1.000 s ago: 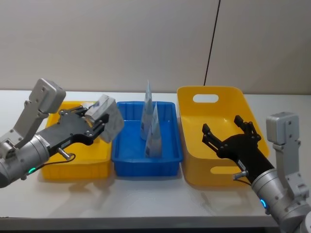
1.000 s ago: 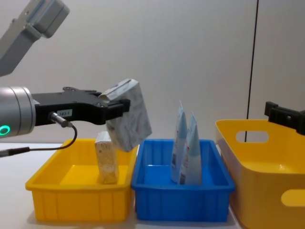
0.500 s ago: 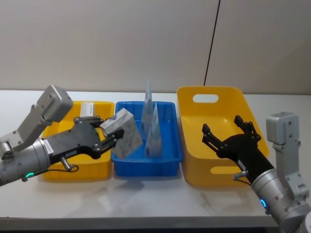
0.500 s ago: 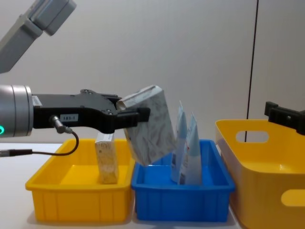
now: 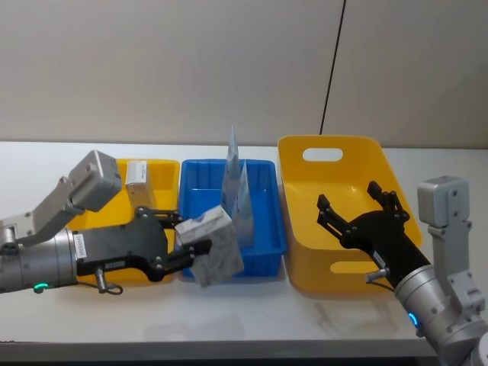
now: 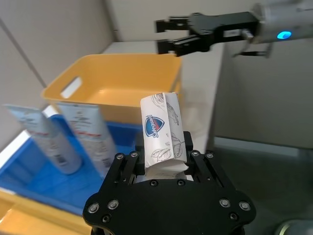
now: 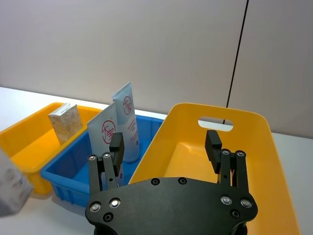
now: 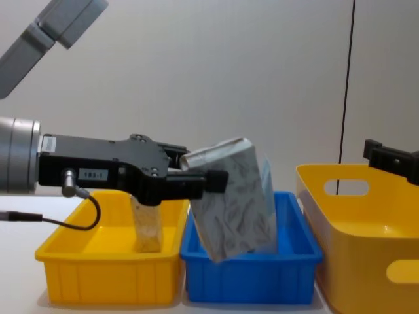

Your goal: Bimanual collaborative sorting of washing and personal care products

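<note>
your left gripper [image 5: 191,236] clamps one end of the stiff, box-shaped carton, so have the open right gripper [image 5: 352,203], well apart, pinch its free end gently.

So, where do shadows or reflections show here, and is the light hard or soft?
Head view: faint, soft-edged shadows on the white table below the carton in the left claw, so the light seems diffuse. Chest view: a pale sheen on the inner wall of the large yellow bin. Left wrist view: a blue lamp glows on the arm behind the open right claw.
</note>
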`<state>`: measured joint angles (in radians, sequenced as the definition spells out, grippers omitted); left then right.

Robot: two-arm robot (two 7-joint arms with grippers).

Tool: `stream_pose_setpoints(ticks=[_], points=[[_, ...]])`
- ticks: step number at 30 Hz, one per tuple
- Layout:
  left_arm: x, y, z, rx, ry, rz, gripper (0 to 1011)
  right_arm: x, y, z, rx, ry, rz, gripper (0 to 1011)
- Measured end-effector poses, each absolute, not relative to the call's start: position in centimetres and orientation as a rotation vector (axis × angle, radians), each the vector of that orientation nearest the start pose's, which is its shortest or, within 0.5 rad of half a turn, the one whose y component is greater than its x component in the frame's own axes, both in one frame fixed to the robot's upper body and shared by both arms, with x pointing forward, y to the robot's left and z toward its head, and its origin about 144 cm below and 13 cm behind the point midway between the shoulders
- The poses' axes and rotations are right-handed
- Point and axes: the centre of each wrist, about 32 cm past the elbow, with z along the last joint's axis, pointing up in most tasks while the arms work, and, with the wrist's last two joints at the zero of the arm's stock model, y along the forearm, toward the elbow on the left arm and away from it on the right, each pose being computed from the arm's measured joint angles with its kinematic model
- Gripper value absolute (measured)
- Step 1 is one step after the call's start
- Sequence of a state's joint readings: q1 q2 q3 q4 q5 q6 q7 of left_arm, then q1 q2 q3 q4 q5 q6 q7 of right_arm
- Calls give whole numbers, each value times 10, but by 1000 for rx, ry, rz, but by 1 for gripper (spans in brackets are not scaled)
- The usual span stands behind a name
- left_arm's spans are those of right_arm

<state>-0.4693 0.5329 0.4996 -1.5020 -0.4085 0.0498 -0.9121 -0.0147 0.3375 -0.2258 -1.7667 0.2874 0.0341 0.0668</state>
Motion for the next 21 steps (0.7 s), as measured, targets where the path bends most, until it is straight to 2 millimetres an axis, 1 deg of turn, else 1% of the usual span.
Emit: stream_pose_setpoints(ticks=[10, 21], points=[[549, 253, 1256, 205, -179, 164, 370, 443, -237, 1189, 26, -75, -1229, 1000], [548, 250, 1256, 211, -158, 94, 370, 443, -237, 1189, 26, -75, -1229, 1000]])
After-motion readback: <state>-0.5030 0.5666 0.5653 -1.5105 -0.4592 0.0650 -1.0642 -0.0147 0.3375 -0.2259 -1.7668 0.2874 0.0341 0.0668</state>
